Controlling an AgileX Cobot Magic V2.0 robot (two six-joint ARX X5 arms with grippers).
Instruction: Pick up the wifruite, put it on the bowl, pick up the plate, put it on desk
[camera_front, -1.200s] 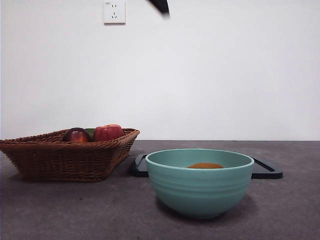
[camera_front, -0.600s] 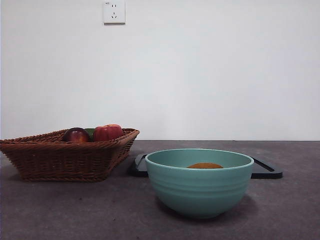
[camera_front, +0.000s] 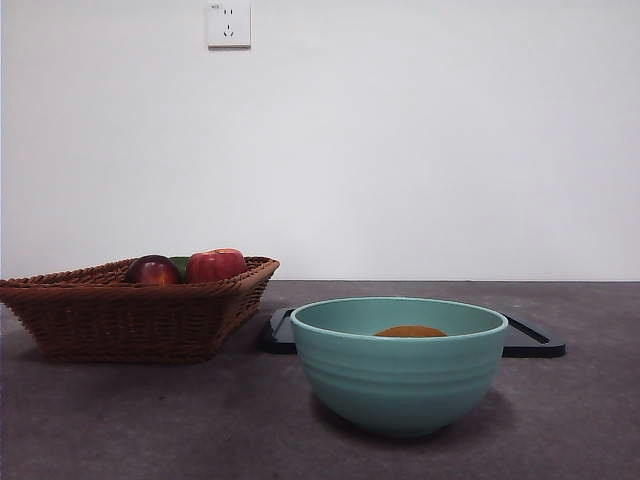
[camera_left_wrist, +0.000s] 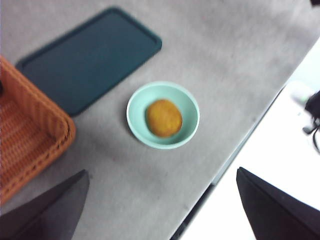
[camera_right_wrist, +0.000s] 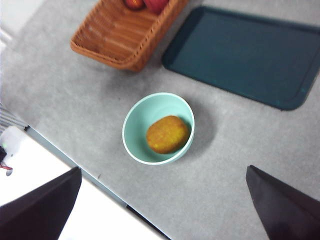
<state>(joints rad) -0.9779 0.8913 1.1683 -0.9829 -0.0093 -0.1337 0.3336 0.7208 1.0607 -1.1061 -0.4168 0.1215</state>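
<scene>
Front view shows the wifruite (camera_front: 410, 331) lying in the bowl (camera_front: 400, 365), only its orange-brown top rising above the far inner wall, below the pale rim. The bowl stands upright on the desk (camera_front: 180, 420). Behind it lies a flat dark tray (camera_front: 535, 340), its ends showing on either side of the bowl. To the side sits a wicker basket (camera_front: 130, 315) holding a red apple (camera_front: 215, 265) and a dark purple-red fruit (camera_front: 152, 270), with something green between them. A wall socket (camera_front: 228, 22) is on the white wall.

From the right wrist view, high above, the wifruite lies on its side against the bowl's inner wall on the tray's side, its long axis flat along the bowl floor and running slantwise, one end turned toward the tray's side. The bowl stands apart from both tray and basket.

Neither arm appears in the front view. The left gripper (camera_left_wrist: 160, 200) and the right gripper (camera_right_wrist: 165, 205) both hang well above the desk, jaws spread wide and holding nothing.
</scene>
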